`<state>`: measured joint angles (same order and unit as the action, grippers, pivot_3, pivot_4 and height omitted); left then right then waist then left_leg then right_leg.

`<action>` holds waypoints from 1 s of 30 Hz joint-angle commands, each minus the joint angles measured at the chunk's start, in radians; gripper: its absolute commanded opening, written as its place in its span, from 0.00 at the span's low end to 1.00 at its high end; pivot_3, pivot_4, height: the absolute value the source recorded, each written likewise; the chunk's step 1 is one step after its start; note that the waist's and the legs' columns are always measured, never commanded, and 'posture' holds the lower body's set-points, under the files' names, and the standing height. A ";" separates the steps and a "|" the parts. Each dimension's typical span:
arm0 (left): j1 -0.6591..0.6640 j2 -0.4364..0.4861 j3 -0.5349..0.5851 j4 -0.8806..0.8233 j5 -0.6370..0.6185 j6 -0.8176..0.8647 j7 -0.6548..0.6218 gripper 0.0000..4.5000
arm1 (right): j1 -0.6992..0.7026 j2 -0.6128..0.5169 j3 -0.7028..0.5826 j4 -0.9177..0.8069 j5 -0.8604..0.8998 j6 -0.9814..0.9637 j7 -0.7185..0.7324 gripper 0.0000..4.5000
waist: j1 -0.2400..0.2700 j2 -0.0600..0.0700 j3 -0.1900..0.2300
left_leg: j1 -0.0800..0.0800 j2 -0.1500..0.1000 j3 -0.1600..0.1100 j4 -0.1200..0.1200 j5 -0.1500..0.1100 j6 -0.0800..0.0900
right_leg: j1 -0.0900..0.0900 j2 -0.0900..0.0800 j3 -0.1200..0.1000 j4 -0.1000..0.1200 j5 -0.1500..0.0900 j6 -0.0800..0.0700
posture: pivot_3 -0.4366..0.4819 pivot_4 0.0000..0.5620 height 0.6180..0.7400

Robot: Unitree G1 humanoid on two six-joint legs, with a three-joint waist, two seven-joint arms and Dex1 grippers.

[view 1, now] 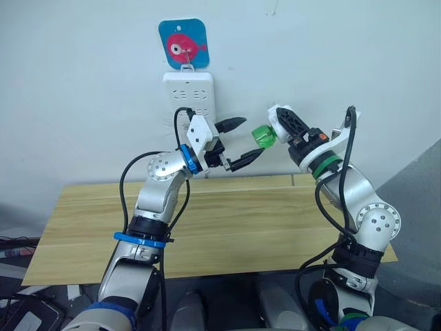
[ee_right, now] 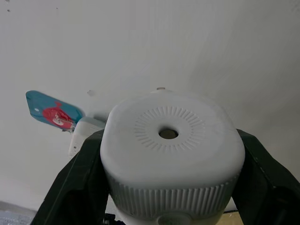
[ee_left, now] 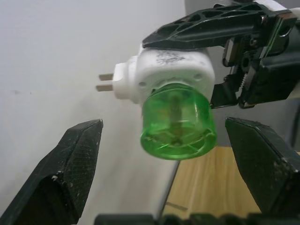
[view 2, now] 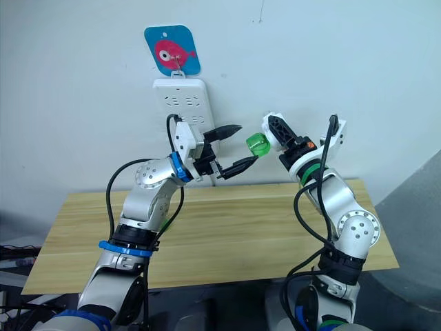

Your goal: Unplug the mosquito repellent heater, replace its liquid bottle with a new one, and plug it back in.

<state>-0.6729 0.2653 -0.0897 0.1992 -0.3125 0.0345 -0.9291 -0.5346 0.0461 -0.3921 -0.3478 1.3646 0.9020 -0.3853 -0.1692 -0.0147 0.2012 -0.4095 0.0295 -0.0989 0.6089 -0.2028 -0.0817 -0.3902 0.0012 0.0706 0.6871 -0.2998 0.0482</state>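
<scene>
Right hand [view 1: 281, 123] is raised above the far right part of the desk [view 1: 227, 227], fingers pinching the mosquito repellent heater [ee_left: 164, 70] on two opposite sides. Heater is off the wall, held in the air, prongs [ee_left: 106, 82] bare and touching nothing. In the right wrist view its round ribbed vent [ee_right: 168, 127] faces the camera, black fingers [ee_right: 75, 178] flat against both sides of the white body.

Green liquid bottle [view 1: 263, 136] is in the heater, sticking out toward the left hand. Translucent green, round base showing in the left wrist view.

Left hand [view 1: 241, 141] is also raised, just left of the bottle, fingers spread wide. One finger sits above the bottle's level, one below; lower fingertip [view 1: 256, 154] is just beside the bottle, contact can't be told. In the left wrist view the bottle hangs between the two open fingers, apart from both.

White power strip [view 1: 191, 96] hangs upright on the far wall behind the left hand, on a hook over a blue card with a pink fish [view 1: 183, 43]. Lower part of the strip is hidden by the left wrist.

Desk is light wood, pushed against the wall, under both arms.
</scene>
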 commanded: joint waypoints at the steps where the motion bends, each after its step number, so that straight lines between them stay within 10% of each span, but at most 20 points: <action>1: -0.015 -0.013 0.005 -0.032 -0.022 0.008 -0.002 1.00 | 0.001 -0.017 0.037 -0.046 0.059 -0.040 -0.010 0.66 | 0.000 0.000 0.000 | 0.000 0.000 0.000 0.000 0.000 0.000 | 0.000 0.000 0.000 0.000 0.000 0.000 | 0.25 0.33 0.97; 8: -0.020 -0.023 0.004 -0.025 -0.018 0.015 -0.006 1.00 | 0.016 -0.050 0.085 -0.042 0.112 -0.092 -0.027 0.66 | 0.000 0.000 0.000 | 0.000 0.000 0.000 0.000 0.000 0.000 | 0.000 0.000 0.000 0.000 0.000 0.001 | 0.25 0.34 0.97; 16: -0.039 -0.032 0.020 -0.010 -0.020 0.001 -0.001 0.50 | 0.038 -0.081 0.132 -0.043 0.139 -0.131 -0.031 0.66 | 0.000 0.000 0.000 | -0.001 0.000 0.000 0.000 0.000 0.000 | 0.000 0.000 0.000 -0.003 0.000 0.001 | 0.25 0.34 0.97; 24: -0.012 -0.024 0.020 -0.033 -0.013 -0.006 -0.008 0.50 | 0.072 -0.145 0.153 -0.058 0.187 -0.156 -0.024 0.66 | 0.001 0.000 0.000 | -0.003 0.000 -0.001 0.000 0.000 0.000 | 0.000 0.000 0.000 -0.005 0.000 0.000 | 0.25 0.34 0.97; 27: 0.021 0.008 0.018 -0.061 -0.004 -0.017 -0.027 0.50 | 0.093 -0.211 0.123 -0.072 0.218 -0.161 0.002 0.98 | 0.002 0.001 0.001 | -0.003 0.000 -0.001 0.000 0.000 0.000 | 0.000 0.000 -0.001 -0.005 0.000 0.000 | 0.26 0.35 0.97; 30: 0.071 0.039 0.006 -0.109 -0.006 -0.015 -0.040 0.50 | 0.118 -0.319 0.087 -0.054 0.257 -0.139 0.041 1.00 | 0.005 0.002 0.004 | -0.003 0.000 -0.001 0.000 0.000 0.000 | 0.000 0.000 0.000 -0.006 0.000 0.001 | 0.27 0.35 0.97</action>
<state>-0.6125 0.2947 -0.0897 0.1576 -0.3106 0.0388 -0.9562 -0.4212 -0.2313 -0.2723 -0.3729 1.5789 0.7529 -0.3837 -0.1644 -0.0128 0.2052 -0.4129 0.0294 -0.0999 0.6088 -0.2031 -0.0813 -0.3903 0.0011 0.0701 0.6815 -0.2999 0.0487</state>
